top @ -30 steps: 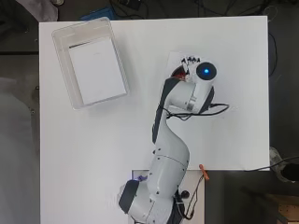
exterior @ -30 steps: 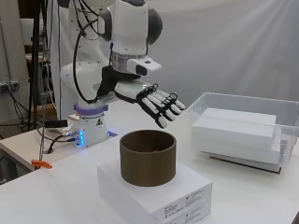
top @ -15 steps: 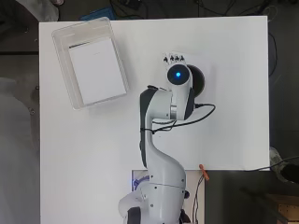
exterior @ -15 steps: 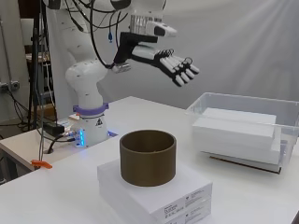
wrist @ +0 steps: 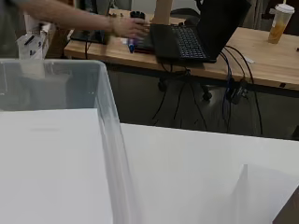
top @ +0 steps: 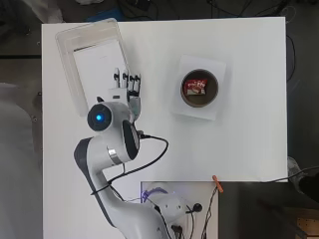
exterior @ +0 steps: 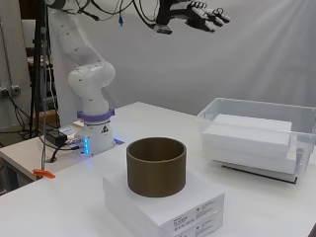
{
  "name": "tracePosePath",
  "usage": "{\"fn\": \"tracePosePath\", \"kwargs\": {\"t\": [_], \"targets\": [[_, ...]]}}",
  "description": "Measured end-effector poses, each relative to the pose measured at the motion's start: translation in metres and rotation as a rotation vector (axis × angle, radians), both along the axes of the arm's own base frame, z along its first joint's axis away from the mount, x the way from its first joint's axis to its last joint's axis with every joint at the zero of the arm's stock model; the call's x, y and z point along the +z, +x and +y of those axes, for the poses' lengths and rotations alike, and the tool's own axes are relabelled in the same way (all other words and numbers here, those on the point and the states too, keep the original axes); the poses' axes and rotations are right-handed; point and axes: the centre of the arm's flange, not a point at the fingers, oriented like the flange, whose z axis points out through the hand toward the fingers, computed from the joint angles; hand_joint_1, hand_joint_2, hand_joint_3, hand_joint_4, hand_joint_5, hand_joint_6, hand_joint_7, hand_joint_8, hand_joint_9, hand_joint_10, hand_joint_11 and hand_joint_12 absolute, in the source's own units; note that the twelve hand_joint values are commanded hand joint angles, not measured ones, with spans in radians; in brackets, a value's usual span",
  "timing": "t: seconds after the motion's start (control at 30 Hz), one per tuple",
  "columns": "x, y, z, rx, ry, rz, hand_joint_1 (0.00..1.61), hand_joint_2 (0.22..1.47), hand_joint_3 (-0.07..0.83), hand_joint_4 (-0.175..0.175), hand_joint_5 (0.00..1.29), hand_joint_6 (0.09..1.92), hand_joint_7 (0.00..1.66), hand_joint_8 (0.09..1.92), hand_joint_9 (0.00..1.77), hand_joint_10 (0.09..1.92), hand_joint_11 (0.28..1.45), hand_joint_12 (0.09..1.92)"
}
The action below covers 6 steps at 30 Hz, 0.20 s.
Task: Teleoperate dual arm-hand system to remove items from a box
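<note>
My hand [exterior: 197,15] hangs high with fingers straight and nothing in it, above the near edge of the clear box [top: 67,59] at the desk's [top: 249,139] far corner, so the white stack [exterior: 249,140] inside lies below and just ahead, its long axis running away from me.

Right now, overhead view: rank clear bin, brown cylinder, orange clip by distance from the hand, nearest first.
1. Clear bin: top left, the hand with straight fingers overlaps its right edge.
2. Brown cylinder: right of the hand, on a white box.
3. Orange clip: table's bottom edge, far right below.
</note>
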Motion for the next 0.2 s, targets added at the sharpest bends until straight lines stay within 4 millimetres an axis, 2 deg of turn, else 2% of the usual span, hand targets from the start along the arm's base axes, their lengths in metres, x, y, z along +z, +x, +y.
{"fn": "tracePosePath", "kwargs": {"t": [0.07, 0.2], "targets": [[-0.0099, -0.0007, 0.0023, -0.017, 0.004, 0.016, 0.00, 0.93, 0.003, 0.012, 0.11, 0.09, 0.30, 0.09, 0.52, 0.09, 0.53, 0.09], [-0.0017, 0.0056, -0.0005, -0.068, 0.047, -0.015, 0.00, 0.97, 0.009, 0.015, 0.10, 0.09, 0.32, 0.09, 0.57, 0.09, 0.55, 0.09]]}}
